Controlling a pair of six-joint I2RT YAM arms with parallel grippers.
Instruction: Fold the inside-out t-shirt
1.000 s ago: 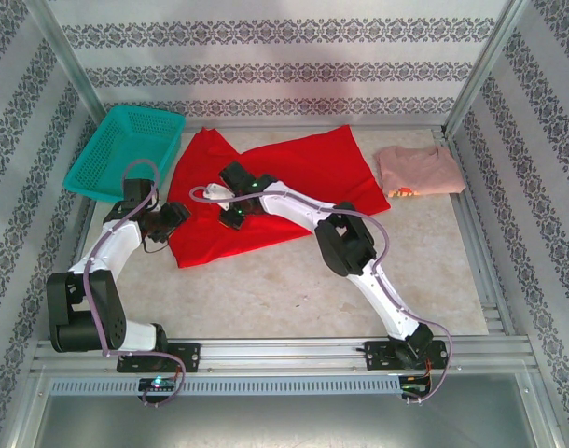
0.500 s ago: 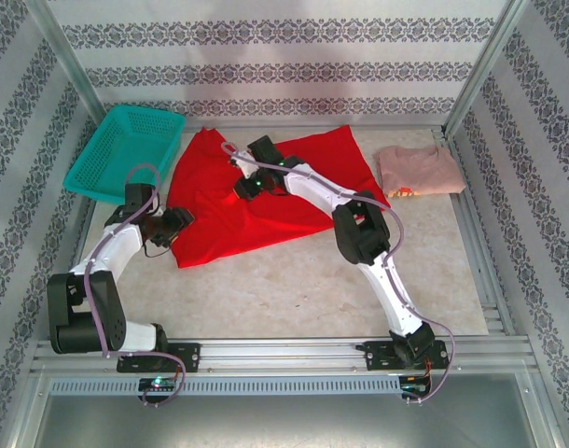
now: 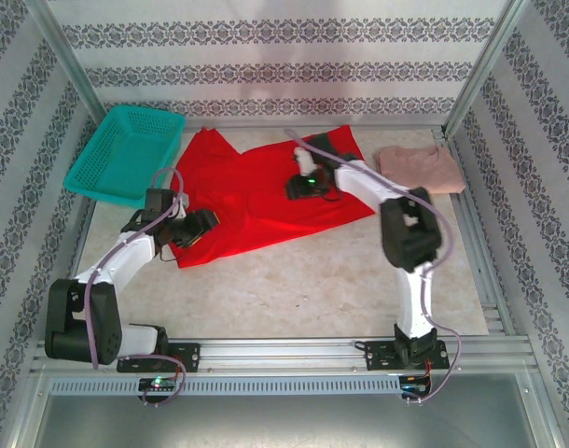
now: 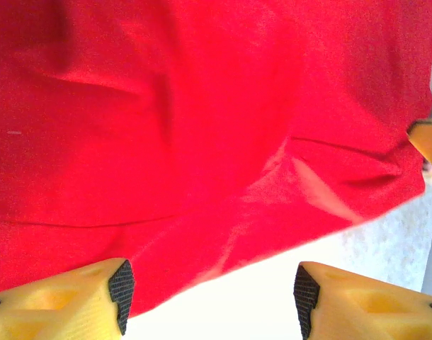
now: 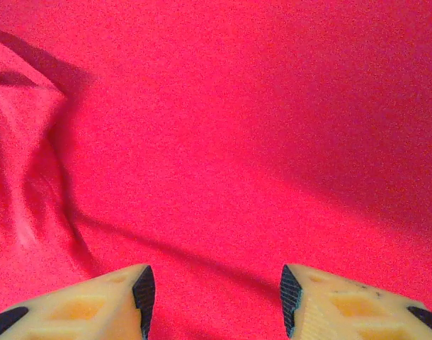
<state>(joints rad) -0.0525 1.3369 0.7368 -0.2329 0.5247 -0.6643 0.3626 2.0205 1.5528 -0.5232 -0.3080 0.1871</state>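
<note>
Jaws apart and empty, the right gripper (image 5: 212, 297) hovers over the inside-out t-shirt (image 5: 237, 142). Its wrist camera sees smooth red cloth ahead of the fingertips and a bunched ridge off to their left. The left gripper (image 4: 210, 294) is likewise spread with nothing held. Its own camera adds what the other lacks: the shirt's edge slanting just ahead of its fingertips, with pale table (image 4: 237, 301) between them. From above, the t-shirt (image 3: 256, 201) lies spread under both, its long axis running from the left gripper (image 3: 202, 227) at the near-left corner to past the right gripper (image 3: 303, 184) at the far right. Which end is the collar I cannot tell. A teal basket (image 3: 126, 154) sits beyond the left gripper, and a pale pink shirt (image 3: 424, 168) lies to the right of the right gripper.
</note>
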